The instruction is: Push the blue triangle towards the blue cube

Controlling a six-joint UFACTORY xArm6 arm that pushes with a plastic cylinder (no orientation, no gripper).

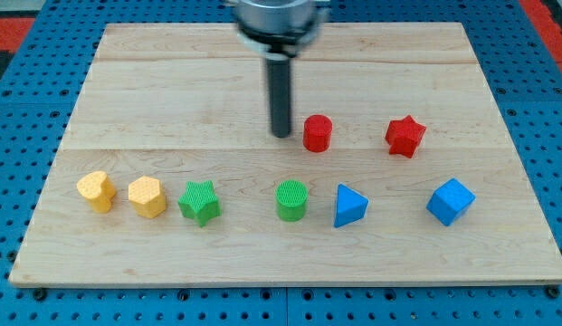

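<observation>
Dark upright rod, my tip (281, 135) just left of the red cylinder (318, 133), above the green cylinder; no gripper.

A row runs across the lower part of the bench (290, 100): from the frame's left, the yellow heart (96, 191), yellow hexagon (147, 196), green star (200, 202), green cylinder (291, 200), blue triangle (349, 206) and blue cube (450, 201). Above it, right of centre, stand the red cylinder (318, 132) and, further right, the red star (405, 136). My tip (281, 135) sits just left of the red cylinder, above the green cylinder.
</observation>
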